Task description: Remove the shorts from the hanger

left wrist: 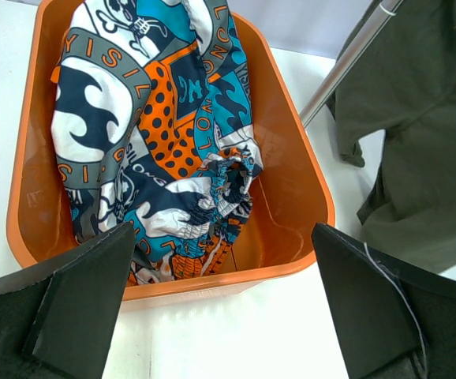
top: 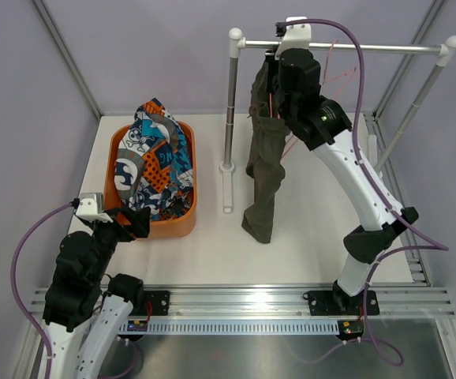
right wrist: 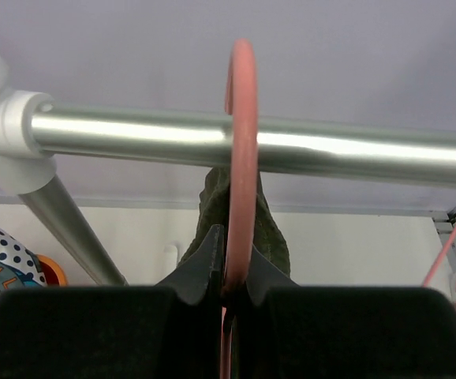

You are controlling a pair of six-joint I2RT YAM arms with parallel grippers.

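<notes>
White table (top: 307, 245): right gripper (right wrist: 232, 278), arm raised to rail (right wrist: 338, 151), pinches pink hanger (right wrist: 243, 142), olive shorts (top: 263, 174) hanging just below; left gripper (left wrist: 222, 237) gapes above printed shorts (left wrist: 149, 118) in orange basket (left wrist: 295, 185).

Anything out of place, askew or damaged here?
Nothing stands out. The printed shorts lie bunched in the orange basket. The olive shorts hang down from the pink hanger, which is hooked over the rail, and the right gripper is shut on its hook. No damage is visible.
</notes>
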